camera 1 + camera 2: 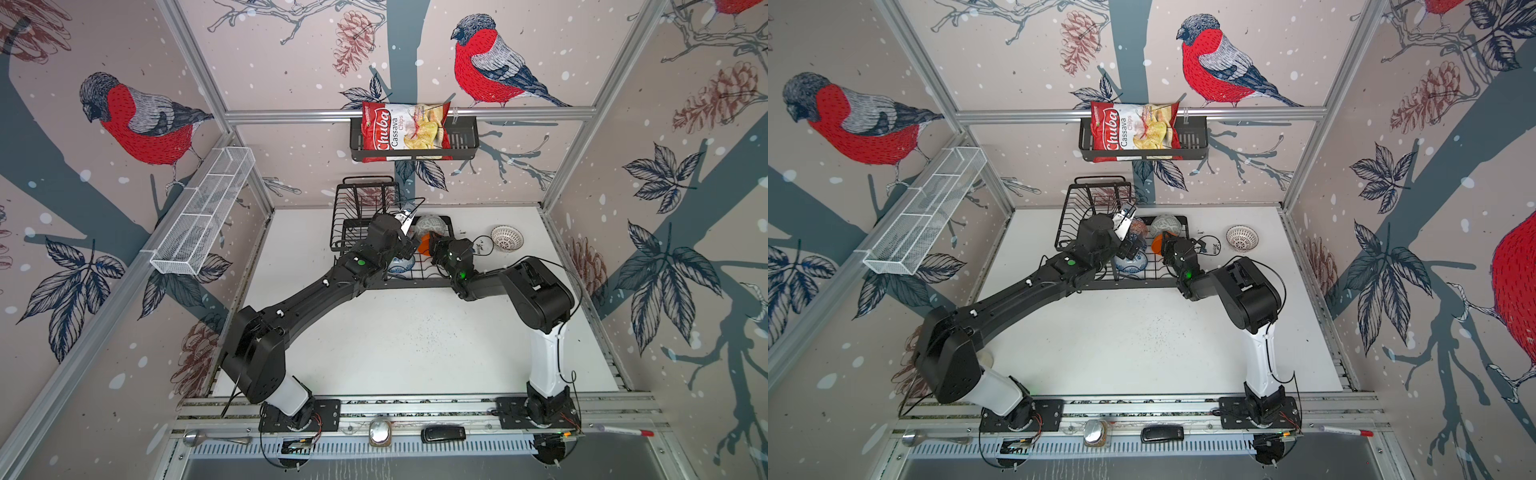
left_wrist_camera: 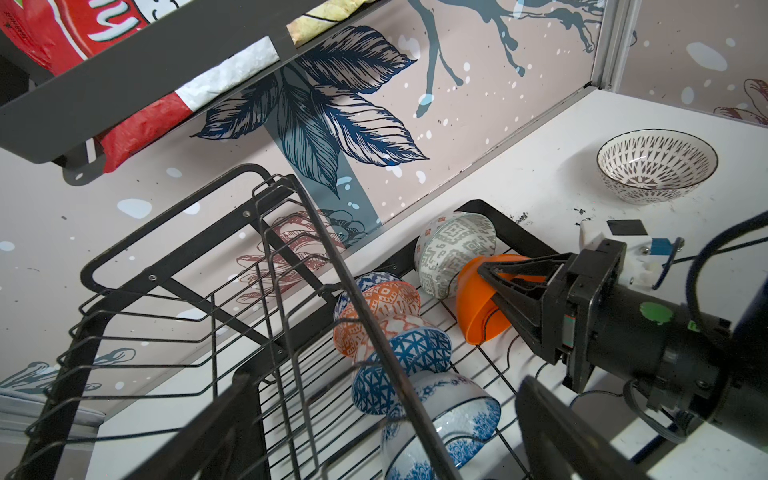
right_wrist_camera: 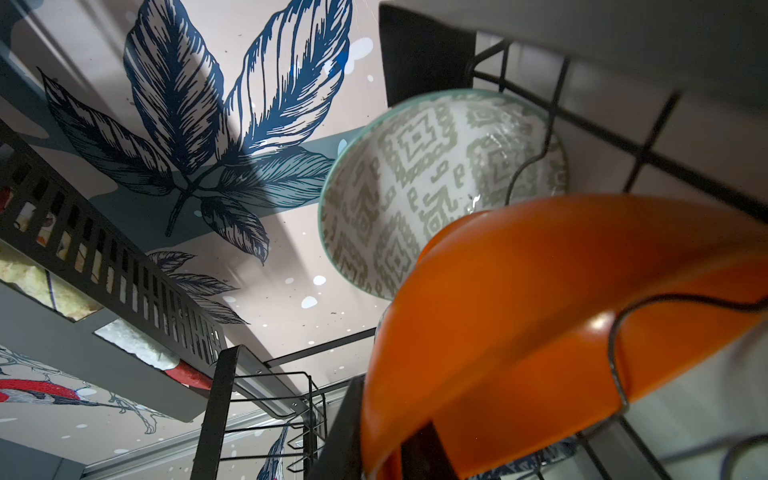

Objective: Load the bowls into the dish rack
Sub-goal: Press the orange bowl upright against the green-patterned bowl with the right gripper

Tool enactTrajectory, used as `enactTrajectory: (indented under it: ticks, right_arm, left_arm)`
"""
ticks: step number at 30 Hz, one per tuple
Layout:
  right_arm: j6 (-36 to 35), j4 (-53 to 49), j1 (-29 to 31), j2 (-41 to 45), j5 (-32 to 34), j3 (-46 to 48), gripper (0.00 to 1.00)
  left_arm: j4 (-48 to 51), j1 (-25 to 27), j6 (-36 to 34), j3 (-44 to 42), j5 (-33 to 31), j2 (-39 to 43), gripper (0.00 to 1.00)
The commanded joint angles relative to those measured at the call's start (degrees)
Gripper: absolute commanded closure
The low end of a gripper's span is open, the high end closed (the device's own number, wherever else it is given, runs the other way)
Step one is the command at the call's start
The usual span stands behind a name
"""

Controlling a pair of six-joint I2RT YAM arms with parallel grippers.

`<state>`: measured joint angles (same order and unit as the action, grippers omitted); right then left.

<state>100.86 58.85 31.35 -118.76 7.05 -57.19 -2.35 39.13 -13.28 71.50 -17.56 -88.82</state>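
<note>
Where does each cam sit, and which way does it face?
Top view: overhead above base rail, facing down at the dish rack; left arm, right arm show.
Top view: alongside, same aim, same rack, arms.
Left wrist: above the rack, facing the right gripper on the plain orange bowl.
Right wrist: low in the rack, looking up past that bowl at the grey-white bowl; its finger shows.
Shared: both wrist views show both bowls.

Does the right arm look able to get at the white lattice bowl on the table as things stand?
Likely yes, once freed: the white lattice bowl stands upright on the table beside the dish rack, nothing over it. The right gripper holds the orange bowl by its rim.
</note>
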Motion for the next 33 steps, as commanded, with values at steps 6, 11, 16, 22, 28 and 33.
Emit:
enactTrajectory:
  ticks: [6, 11, 16, 22, 28, 33]
  right_arm:
    - [0.66, -0.90, 0.05, 0.63, -1.36, -0.45, 0.80]
    - [0.37, -1.02, 0.02, 1.07, -1.42, -0.56, 0.78]
    - [0.29, -1.04, -0.14, 1.54, -1.51, -0.31, 0.75]
    - [0.08, -1.27, -0.36, 2.34, -1.72, 0.02, 0.72]
    - [0.04, -1.36, -0.59, 3.39, -1.60, 0.62, 0.70]
    - [0.02, -1.48, -0.64, 4.53, -1.58, 1.42, 0.68]
  left_arm:
    - [-0.24, -0.30, 0.87, 0.43, 0.68, 0.35, 0.03]
    - [-0.24, -0.19, 0.89, 0.41, 0.59, 0.31, 0.03]
    - [-0.24, -0.26, 0.91, 0.41, 0.73, 0.13, 0.02]
    - [-0.12, -0.24, 1.01, 0.42, 0.82, 0.05, 0.03]
    - [-0.13, -0.26, 1.00, 0.48, 0.92, -0.26, 0.03]
    - [-0.07, -0.28, 1.15, 0.52, 1.03, -0.31, 0.02]
